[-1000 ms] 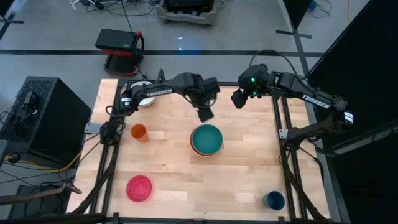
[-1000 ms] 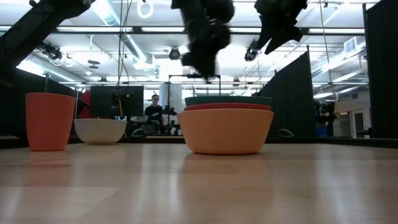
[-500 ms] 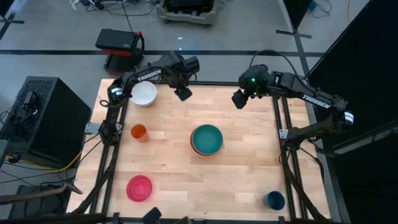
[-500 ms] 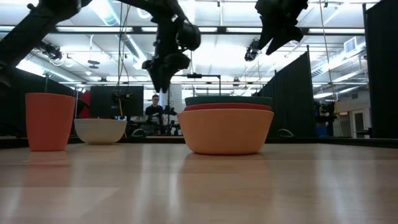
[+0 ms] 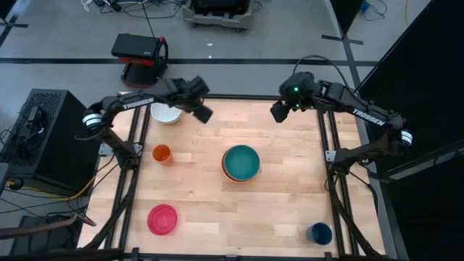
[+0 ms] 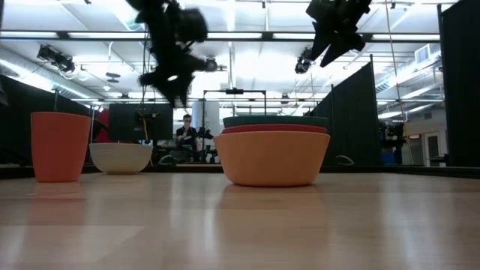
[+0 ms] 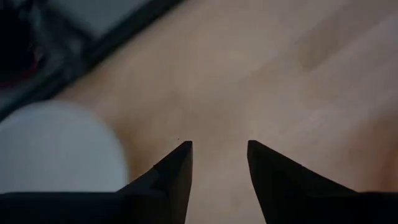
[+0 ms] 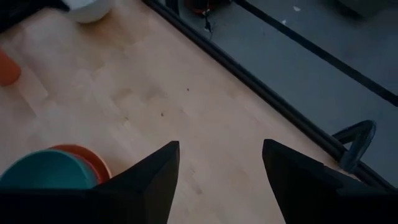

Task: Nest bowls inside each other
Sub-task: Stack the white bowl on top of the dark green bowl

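Note:
A stack of three nested bowls (image 5: 241, 163) stands mid-table, teal on top, red-orange and light orange below (image 6: 271, 154). The white bowl (image 5: 166, 113) rests upright at the far left corner, also showing in the left wrist view (image 7: 59, 146). The magenta-pink bowl (image 5: 162, 219) lies near the front left. My left gripper (image 5: 204, 114) hovers open above the table just right of the white bowl, fingers (image 7: 217, 163) empty. My right gripper (image 5: 278, 112) hangs open, high over the far right part of the table (image 8: 221, 163).
A small orange cup (image 5: 162, 154) stands left of the stack, and a dark blue cup (image 5: 320, 233) sits at the front right corner. Bare wood lies between the stack and the table's near edge. A person shows far behind the table (image 6: 185, 133).
My left gripper has swung from just above the stack's far rim toward the table's far left corner, rolling as it went, and now hangs beside the white bowl. The bowls have stayed in place.

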Tool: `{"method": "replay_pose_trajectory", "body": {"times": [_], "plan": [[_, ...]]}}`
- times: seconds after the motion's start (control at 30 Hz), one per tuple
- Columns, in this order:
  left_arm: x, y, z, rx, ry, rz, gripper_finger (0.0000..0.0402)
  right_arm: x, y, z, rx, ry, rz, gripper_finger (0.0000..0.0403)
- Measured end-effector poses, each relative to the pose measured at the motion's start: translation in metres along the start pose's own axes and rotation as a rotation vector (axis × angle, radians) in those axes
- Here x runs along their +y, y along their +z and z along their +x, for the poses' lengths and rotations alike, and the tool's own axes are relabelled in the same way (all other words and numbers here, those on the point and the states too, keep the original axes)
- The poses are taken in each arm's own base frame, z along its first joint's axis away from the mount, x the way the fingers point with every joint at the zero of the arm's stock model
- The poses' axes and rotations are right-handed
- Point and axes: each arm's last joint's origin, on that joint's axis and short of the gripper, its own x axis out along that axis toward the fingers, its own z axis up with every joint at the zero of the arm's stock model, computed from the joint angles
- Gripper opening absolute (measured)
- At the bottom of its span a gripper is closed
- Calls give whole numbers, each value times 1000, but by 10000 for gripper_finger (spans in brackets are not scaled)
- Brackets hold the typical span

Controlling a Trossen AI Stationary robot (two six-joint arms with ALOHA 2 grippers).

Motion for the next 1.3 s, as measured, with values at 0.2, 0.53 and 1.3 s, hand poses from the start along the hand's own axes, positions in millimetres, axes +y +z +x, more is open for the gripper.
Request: {"method": "replay_pose_trajectory", "body": {"times": [0.2,0.53,1.3], "plan": [[18,-37,15,72,66,-18,161,-3,2,1,-11,1,7,210],[42,-47,35,202,44,-43,262,-3,2,1,-11,7,9,219],[41,-72,85,210,20,-77,53,-3,2,1,-10,23,34,206]]}}
